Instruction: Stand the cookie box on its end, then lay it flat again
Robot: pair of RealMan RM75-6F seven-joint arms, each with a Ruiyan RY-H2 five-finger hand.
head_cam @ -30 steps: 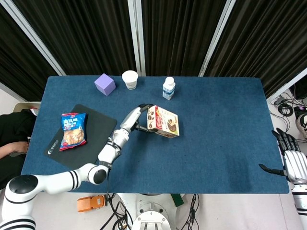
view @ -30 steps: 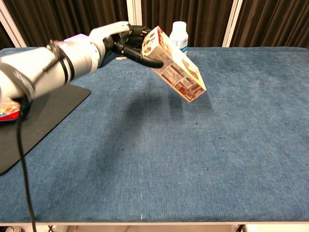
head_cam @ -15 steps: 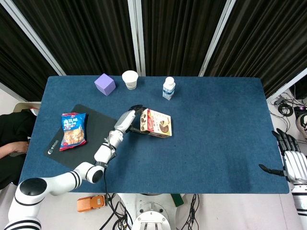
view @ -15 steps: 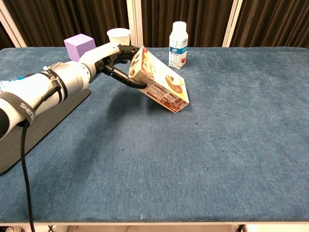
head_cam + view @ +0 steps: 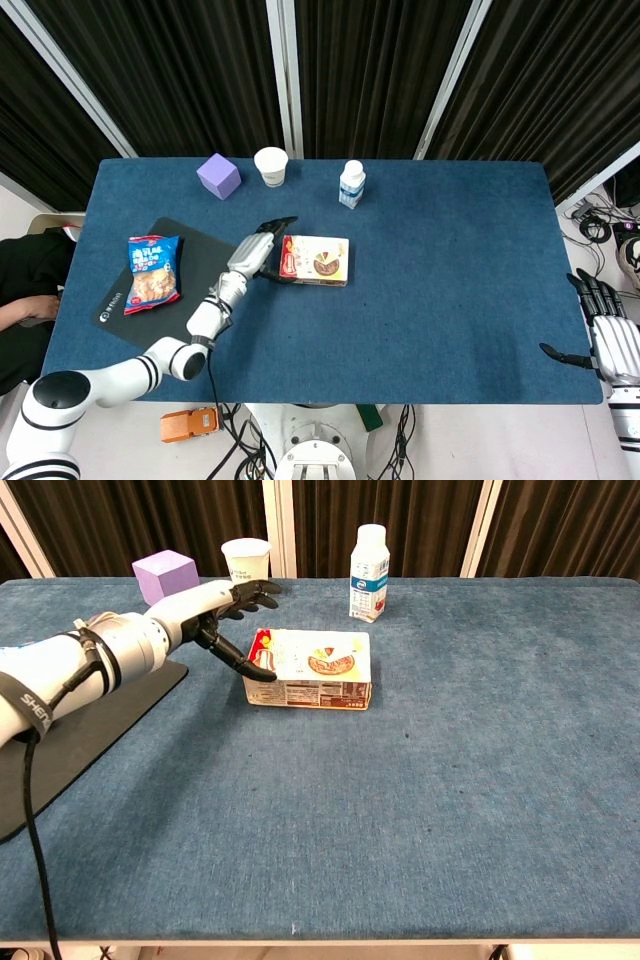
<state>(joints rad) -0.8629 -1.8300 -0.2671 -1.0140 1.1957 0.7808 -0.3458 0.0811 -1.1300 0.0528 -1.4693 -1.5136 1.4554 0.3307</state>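
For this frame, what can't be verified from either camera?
- Left hand contact with the cookie box: thumb sits at the box's left end, touching or just apart unclear in both views.
- Right hand: cut by the head view's edge, absent from chest view.
- Bottle label: too small.

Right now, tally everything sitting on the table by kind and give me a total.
Cookie box: 1
Snack bag: 1
Purple cube: 1
Paper cup: 1
Bottle: 1
Black mat: 1
Total: 6
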